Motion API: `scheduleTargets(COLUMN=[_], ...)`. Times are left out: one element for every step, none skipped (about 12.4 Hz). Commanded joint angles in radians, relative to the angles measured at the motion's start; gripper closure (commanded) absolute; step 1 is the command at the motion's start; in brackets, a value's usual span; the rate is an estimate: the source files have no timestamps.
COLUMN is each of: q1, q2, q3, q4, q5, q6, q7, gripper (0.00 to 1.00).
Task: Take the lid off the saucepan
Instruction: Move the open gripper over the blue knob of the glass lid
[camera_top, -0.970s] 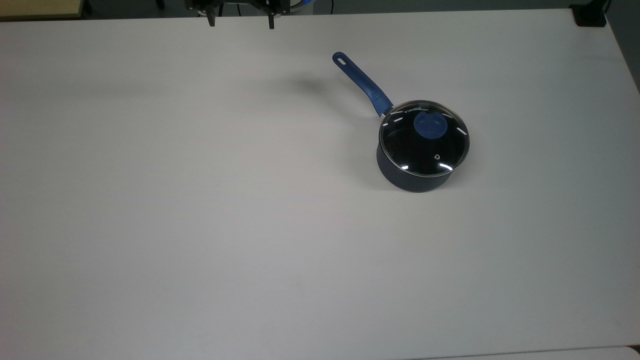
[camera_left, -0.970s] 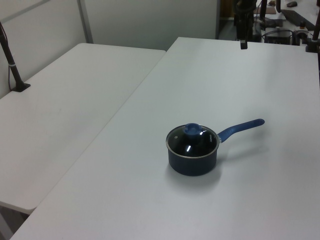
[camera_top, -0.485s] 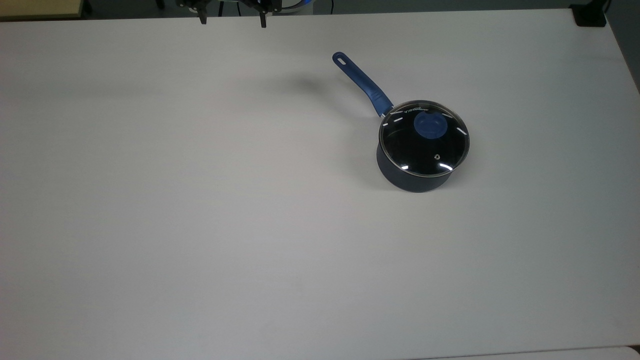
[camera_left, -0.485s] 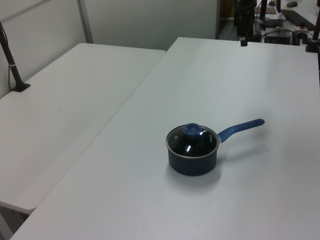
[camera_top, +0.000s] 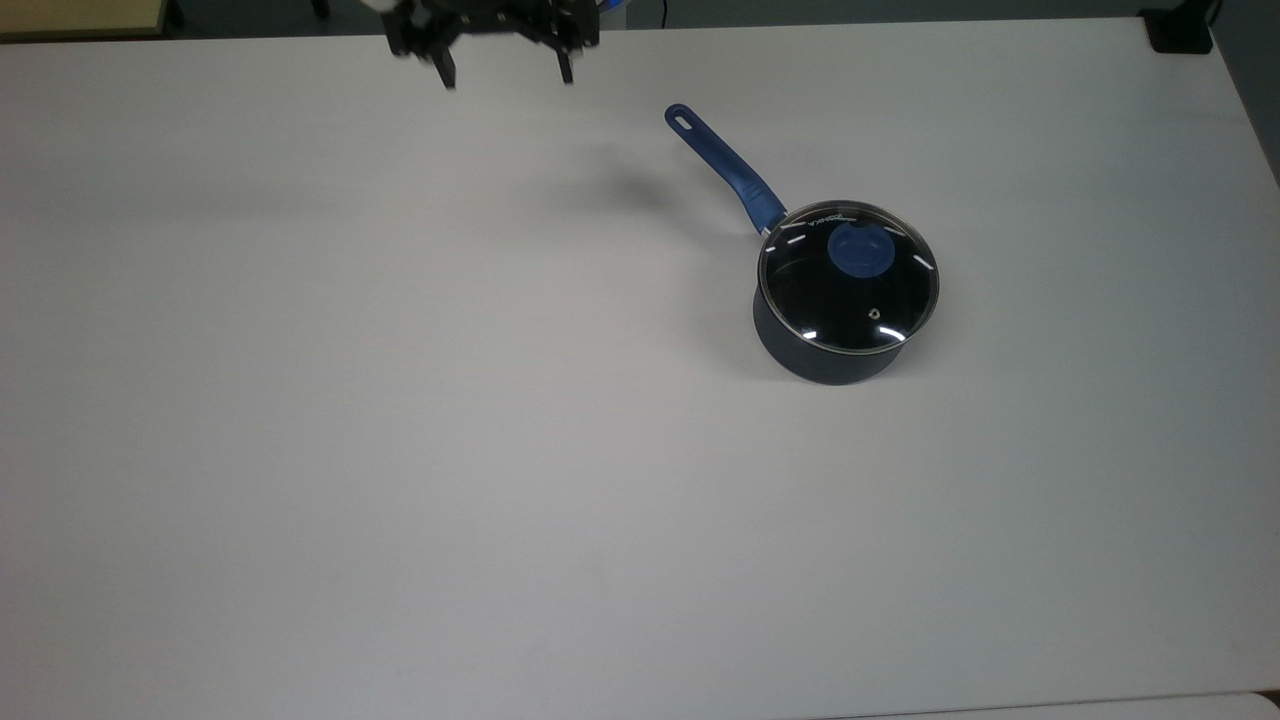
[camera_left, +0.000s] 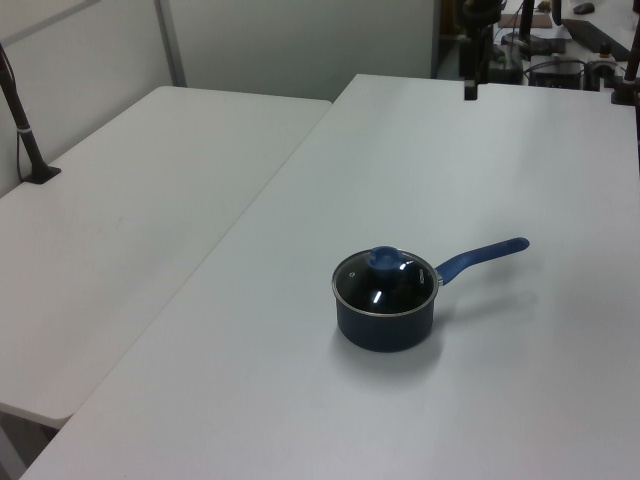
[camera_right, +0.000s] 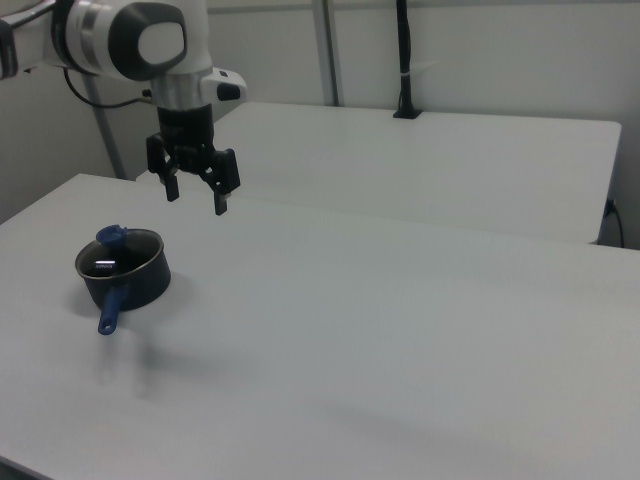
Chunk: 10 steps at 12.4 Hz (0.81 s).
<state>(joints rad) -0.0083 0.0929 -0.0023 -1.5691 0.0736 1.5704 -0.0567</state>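
The lid (camera_top: 848, 276) is seated on the saucepan (camera_top: 815, 355), at the top view's right of the bench (camera_top: 400, 450). The gripper (camera_top: 505, 72) is held high, well apart, fingers (camera_right: 221, 203) spread. If the blue knob (camera_top: 857, 249) is pinched off-centre, the pan may be dragged or the lid dropped.

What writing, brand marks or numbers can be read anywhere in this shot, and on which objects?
Glass lid on the pot: one short line of pale print near the rim on the handle side, seen in the top view; too small and blurred to read.
No other text, number or sign shows on the table or the gripper.
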Motion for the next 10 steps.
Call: scheduleTargets(q1=[0.054,0.085,0.112,0.151,0.195,0.236,0.281,0.327,0.358,0.385], q2=[0.047,0.065,0.083,0.091,0.111,0.119,0.139,0.165,0.195,0.220], q3=[0.011,0.012,0.012,0.012,0.012,0.010,0.010,0.010,0.010,0.010], q4=[0.000,0.007,0.015,0.015,0.015,0.015,0.015,0.017,0.026,0.043], q5=[0.032,0.032,0.035,0.035,0.031,0.028,0.016,0.011,0.003,-0.011], q6=[0.115,0.117,0.118,0.123,0.155,0.178,0.201,0.236,0.272,0.284], q7=[-0.011,-0.009,-0.006,0.017,0.061,0.110,0.159,0.213,0.266,0.315], gripper=[0.00,0.00,0.00,0.00,0.00,0.00,0.00,0.00,0.00,0.00])
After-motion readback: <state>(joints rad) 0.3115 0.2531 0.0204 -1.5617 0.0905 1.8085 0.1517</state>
